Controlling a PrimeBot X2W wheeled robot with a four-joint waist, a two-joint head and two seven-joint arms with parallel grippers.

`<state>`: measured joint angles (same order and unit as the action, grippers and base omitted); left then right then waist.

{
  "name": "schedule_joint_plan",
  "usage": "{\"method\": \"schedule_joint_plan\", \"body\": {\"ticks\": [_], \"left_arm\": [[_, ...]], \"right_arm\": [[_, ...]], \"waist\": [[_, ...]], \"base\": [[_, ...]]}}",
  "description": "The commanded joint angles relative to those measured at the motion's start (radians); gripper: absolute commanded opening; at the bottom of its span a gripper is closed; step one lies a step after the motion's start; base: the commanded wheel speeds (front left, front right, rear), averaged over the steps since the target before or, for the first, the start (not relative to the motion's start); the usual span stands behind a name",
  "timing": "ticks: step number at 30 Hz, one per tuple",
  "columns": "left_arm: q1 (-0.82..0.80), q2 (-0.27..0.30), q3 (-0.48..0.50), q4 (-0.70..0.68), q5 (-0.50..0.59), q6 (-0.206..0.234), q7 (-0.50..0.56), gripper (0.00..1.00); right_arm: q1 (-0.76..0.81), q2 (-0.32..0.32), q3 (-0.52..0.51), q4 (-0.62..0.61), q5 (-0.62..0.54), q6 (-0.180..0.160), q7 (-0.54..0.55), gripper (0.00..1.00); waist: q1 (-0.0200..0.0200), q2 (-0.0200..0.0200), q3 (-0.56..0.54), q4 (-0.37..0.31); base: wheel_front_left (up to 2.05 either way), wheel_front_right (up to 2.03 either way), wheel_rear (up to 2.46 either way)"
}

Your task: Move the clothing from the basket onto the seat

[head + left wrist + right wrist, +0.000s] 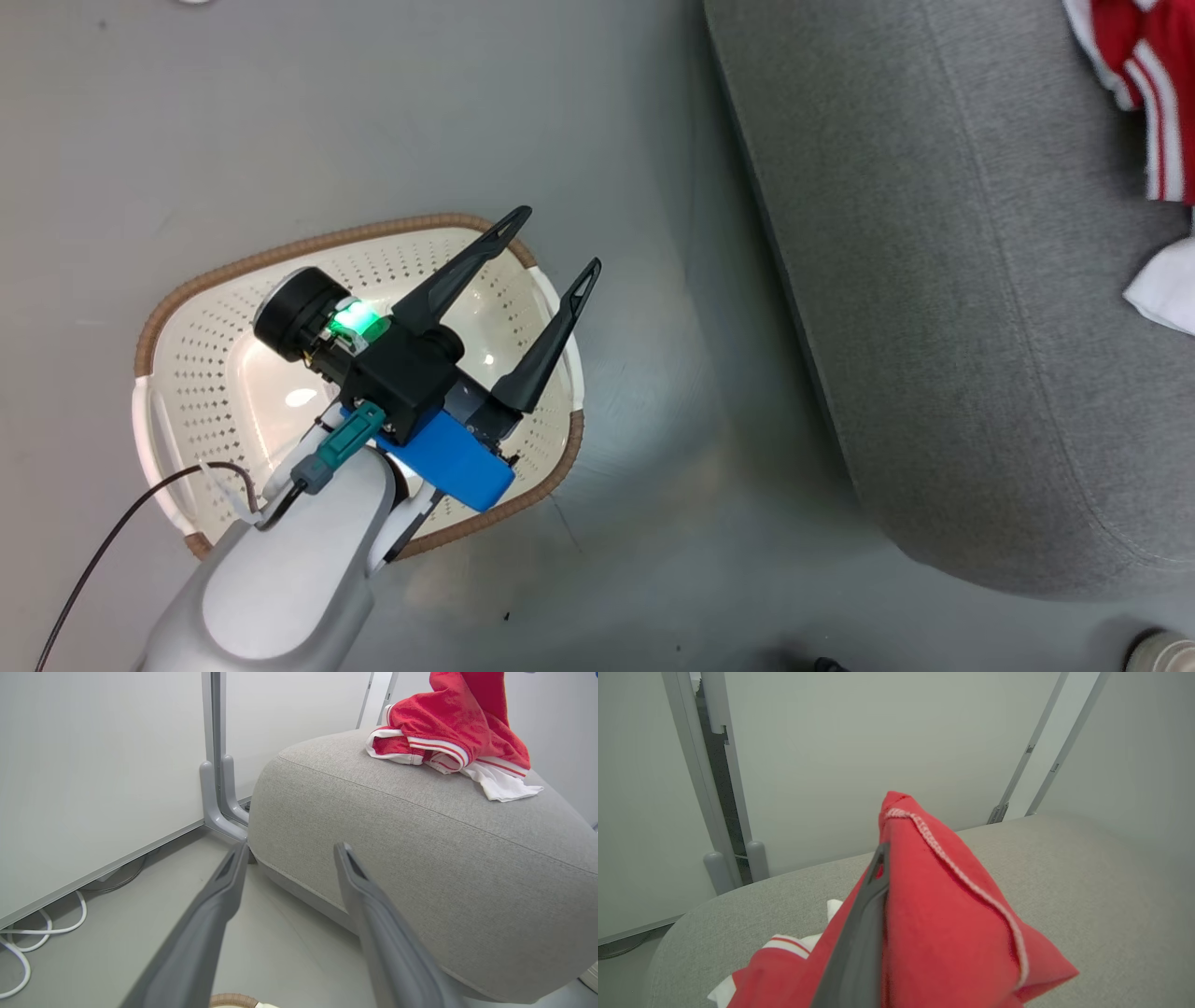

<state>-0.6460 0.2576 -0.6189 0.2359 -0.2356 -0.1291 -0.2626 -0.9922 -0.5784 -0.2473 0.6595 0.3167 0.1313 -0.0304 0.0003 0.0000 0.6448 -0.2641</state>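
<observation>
So, the thing that matters here is what's under the right hand (pixel 882 856), and that's the seat (pixel 934 280). In its wrist view the right hand is pinched closed on a red garment (pixel 952 924). One dark finger shows along the left of the fold, the other is hidden behind the cloth, and the grey cushion spreads out right below and ahead of it. The rest of the clothing (pixel 1153 84) is heaped on the seat, at the far corner in the head view, with the white piece (pixel 1162 285) just beside the red stuff. In the right wrist view that heap sits low and to the left of the held garment, so the cloth hangs more or less beside the pile rather than on top of it. The left hand (pixel 557 241) is spread wide open with nothing in it, hovering over the basket (pixel 187 373), fingers pointing toward the seat but well apart from the pile. What I can see of the basket's inside looks bare, though the arm covers part of it. My guess: the right arm is clearly the nearer one, and the move is basically down and let go, no sideways reach needed. Only worry is the fabric snagging on a finger when it opens.
</observation>
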Motion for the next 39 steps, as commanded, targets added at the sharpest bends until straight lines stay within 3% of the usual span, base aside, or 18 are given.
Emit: {"method": "schedule_joint_plan", "body": {"ticks": [1,9,11,12,13,14,20,29,34,39], "left_arm": [[-0.024,0.004,-0.001,-0.003,0.0,-0.001,-0.003,1.0],[-0.018,-0.004,-0.002,0.004,-0.011,-0.001,-0.003,1.0],[-0.009,-0.005,-0.001,0.01,-0.017,-0.001,-0.003,1.0],[-0.005,-0.006,-0.001,0.013,-0.019,-0.001,-0.003,1.0],[-0.001,-0.007,0.001,0.017,-0.021,-0.001,-0.003,1.0],[0.005,-0.01,0.004,0.021,-0.025,-0.001,-0.003,1.0],[0.063,-0.048,0.029,0.04,-0.044,-0.001,-0.003,1.0],[0.209,-0.106,0.106,0.06,-0.067,-0.001,-0.003,1.0],[0.318,-0.141,0.163,0.067,-0.066,-0.001,-0.003,1.0],[0.404,-0.157,0.218,0.068,-0.06,-0.001,-0.003,1.0]], "right_arm": [[0.017,0.004,0.0,0.027,-0.002,-0.001,-0.014,0.0],[0.015,0.014,0.041,0.193,0.01,-0.001,-0.098,0.01],[0.009,0.012,0.059,0.216,0.016,-0.001,-0.113,0.18],[0.01,0.011,0.072,0.225,0.017,-0.001,-0.122,0.35],[0.015,0.009,0.087,0.232,0.015,-0.001,-0.13,0.82],[0.022,0.006,0.1,0.243,0.014,-0.001,-0.138,1.0],[0.069,-0.003,0.181,0.281,0.0,-0.001,-0.165,1.0],[0.19,0.008,0.261,0.237,-0.039,-0.001,-0.173,1.0],[0.338,0.046,0.234,0.14,-0.086,-0.001,-0.181,1.0],[0.529,0.109,0.181,-0.031,-0.139,-0.001,-0.149,1.0]], "waist": [[-0.0003,0.0,0.038,0.029],[-0.0003,0.0,0.026,0.038],[-0.0003,0.0,0.012,0.04],[-0.0003,0.0,0.002,0.041],[-0.0003,0.0,-0.009,0.042],[-0.0003,0.0,-0.025,0.043],[-0.0003,0.0,-0.155,0.058],[-0.0003,0.0,-0.356,0.091],[-0.0003,0.0,-0.471,0.143],[-0.0003,0.0,-0.545,0.197]], "base": [[0.0,0.0,0.0],[0.0,0.0,0.0],[0.0,0.0,0.0],[0.0,0.0,0.0],[0.0,0.0,0.0],[0.0,0.0,0.0],[0.0,0.0,0.0],[0.0,0.0,0.0],[0.0,0.0,0.0],[0.0,0.0,0.0]]}}
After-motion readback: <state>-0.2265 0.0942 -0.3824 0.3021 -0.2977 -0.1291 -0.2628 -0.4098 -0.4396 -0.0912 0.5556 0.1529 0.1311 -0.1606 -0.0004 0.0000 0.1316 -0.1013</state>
